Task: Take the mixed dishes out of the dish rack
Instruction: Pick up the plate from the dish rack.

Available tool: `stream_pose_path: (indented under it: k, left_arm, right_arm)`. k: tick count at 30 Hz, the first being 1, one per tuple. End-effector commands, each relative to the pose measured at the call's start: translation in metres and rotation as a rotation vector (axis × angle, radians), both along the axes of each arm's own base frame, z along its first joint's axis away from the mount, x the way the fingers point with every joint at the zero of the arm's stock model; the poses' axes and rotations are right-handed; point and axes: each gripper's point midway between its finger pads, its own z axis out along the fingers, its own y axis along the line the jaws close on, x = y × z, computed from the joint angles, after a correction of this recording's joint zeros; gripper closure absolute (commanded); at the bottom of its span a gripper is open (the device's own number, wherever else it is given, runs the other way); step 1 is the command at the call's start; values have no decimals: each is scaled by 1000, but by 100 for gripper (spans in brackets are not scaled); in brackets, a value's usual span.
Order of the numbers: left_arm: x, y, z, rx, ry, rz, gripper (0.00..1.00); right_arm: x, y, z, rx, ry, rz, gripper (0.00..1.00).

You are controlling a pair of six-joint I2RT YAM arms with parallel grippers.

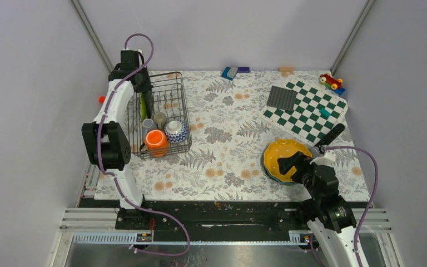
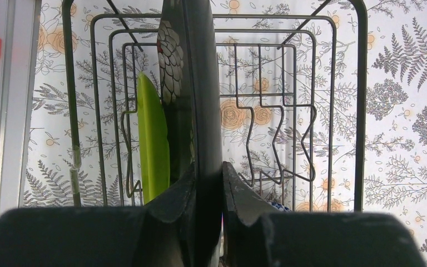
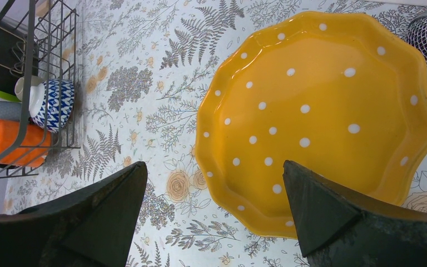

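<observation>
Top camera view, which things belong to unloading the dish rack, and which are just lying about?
For the job: dish rack, black floral plate, lime-green plate, orange mug, grey cup, white mug, patterned bowl, yellow dotted plate.
Lying about: chequered board, studded grey square, toy car, blue block.

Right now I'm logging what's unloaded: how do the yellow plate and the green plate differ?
The yellow plate lies flat on the table, out of the rack; the green plate stands on edge inside it. The yellow plate has white dots and a wavy rim; the green plate looks plain. Both are brightly coloured plates.
</observation>
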Motion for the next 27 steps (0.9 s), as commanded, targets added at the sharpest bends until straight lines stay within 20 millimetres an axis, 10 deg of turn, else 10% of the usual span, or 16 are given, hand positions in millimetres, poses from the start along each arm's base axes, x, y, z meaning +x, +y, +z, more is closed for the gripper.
stream_pose_path:
  k: [1, 27]
  left_arm:
    - [6, 4, 71, 70, -167, -35, 100]
    - [-39, -2, 208, 24, -517, -5, 100]
  right_arm:
    - [4, -2, 7, -3, -26, -11, 0]
    - [3, -1, 11, 2, -43, -3, 0]
